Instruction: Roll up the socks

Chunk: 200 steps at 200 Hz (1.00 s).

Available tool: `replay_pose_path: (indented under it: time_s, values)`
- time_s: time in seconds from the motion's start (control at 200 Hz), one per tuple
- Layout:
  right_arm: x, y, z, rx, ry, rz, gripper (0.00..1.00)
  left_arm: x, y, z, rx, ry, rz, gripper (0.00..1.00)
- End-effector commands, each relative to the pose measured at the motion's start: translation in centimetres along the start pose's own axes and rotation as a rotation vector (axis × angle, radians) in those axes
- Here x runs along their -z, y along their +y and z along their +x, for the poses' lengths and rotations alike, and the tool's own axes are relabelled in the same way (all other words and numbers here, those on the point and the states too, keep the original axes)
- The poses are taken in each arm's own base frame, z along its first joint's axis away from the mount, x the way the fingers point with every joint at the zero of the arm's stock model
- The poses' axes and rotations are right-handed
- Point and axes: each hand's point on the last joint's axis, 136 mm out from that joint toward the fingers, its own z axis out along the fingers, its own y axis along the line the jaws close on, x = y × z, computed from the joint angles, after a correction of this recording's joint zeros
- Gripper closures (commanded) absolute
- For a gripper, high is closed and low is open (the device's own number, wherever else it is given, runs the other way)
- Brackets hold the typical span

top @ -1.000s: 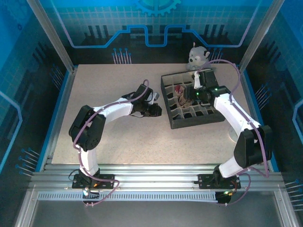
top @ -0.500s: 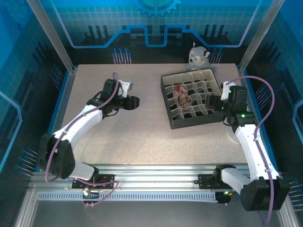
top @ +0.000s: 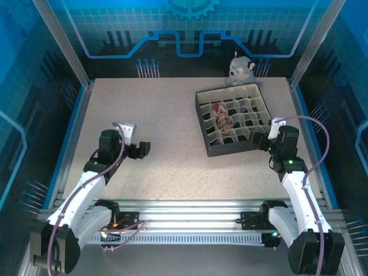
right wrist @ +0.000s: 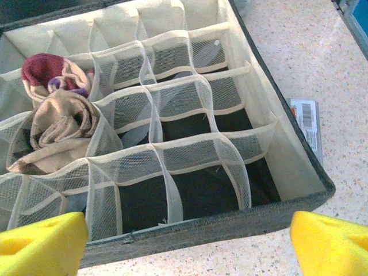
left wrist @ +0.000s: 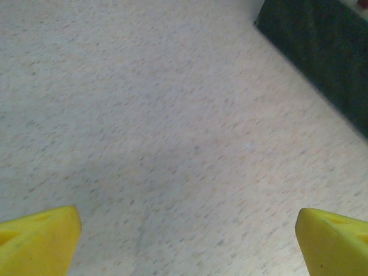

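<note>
Two rolled socks sit in neighbouring cells at the left of a dark divided organizer box (top: pixel 238 150). One is the sock with a red toe (top: pixel 217 108) (right wrist: pixel 46 68); the other is the brown-tan sock (top: pixel 224 121) (right wrist: pixel 62 123). My right gripper (top: pixel 261 141) (right wrist: pixel 185 247) hovers just outside the box's front wall (right wrist: pixel 201 227), open, nothing between its yellow fingertips (right wrist: pixel 330 244). My left gripper (top: pixel 142 149) (left wrist: pixel 187 247) is open over bare table left of the box, its fingertips (left wrist: pixel 37 241) wide apart and empty.
A grey plush toy (top: pixel 240 68) sits behind the box at the table's far edge. A small printed label (right wrist: pixel 305 118) lies on the table beside the box's right wall. The box's dark corner (left wrist: pixel 328 46) shows ahead of the left gripper.
Both arms have pulled back from the box, the right one toward the near edge, the left one far to the left. Both grippers have opened wide. The socks stay in their cells.
</note>
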Motion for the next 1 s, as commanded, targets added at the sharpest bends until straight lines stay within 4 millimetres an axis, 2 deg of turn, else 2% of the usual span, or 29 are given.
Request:
replay_pose_path:
  time_s: [0.0, 0.045, 0.23, 0.405, 0.53, 0.685, 0.725, 0.801, 0.886, 0.951, 0.996]
  values:
    - [0.3, -0.1, -3.0, 0.021, -0.188, -0.006, 0.04, 0.6, 2.2, -1.4, -0.034, -0.114, -0.119, 0.01]
    - [0.1, 0.0, -2.8, 0.032, -0.200, -0.016, 0.00, 0.5, 2.5, -1.4, -0.034, -0.126, -0.138, 0.01]
    - [-1.0, 0.5, -1.4, 0.080, -0.285, -0.054, 0.00, -1.2, 3.9, -0.9, -0.034, -0.158, -0.193, 0.01]
    - [-1.6, 1.5, 0.2, 0.119, -0.345, -0.119, 0.00, -3.0, 3.9, -0.6, -0.024, -0.253, -0.159, 0.01]
    - [-2.3, 1.4, 0.8, 0.132, -0.356, -0.117, 0.00, -4.0, 3.9, -0.7, -0.045, -0.299, -0.142, 0.01]
    - [-4.1, 1.8, 1.2, 0.142, -0.353, -0.145, 0.00, -5.3, 4.4, -2.0, -0.092, -0.346, -0.154, 0.01]
    - [-4.6, 2.0, 1.3, 0.149, -0.355, -0.160, 0.00, -5.9, 5.1, -2.0, -0.059, -0.313, -0.175, 0.01]
    - [-5.5, 2.5, 1.1, 0.158, -0.368, -0.185, 0.00, -6.8, 5.1, -2.3, -0.041, -0.283, -0.148, 0.01]
    - [-6.5, 2.6, 0.7, 0.155, -0.375, -0.189, 0.00, -7.6, 4.8, -2.0, -0.044, -0.321, -0.111, 0.01]
    - [-7.5, 3.0, 0.8, 0.157, -0.358, -0.208, 0.00, -7.6, 6.2, -1.3, 0.003, -0.335, -0.169, 0.01]
    - [-8.0, 3.1, 1.0, 0.161, -0.355, -0.214, 0.00, -7.9, 6.5, -0.9, 0.009, -0.344, -0.167, 0.01]
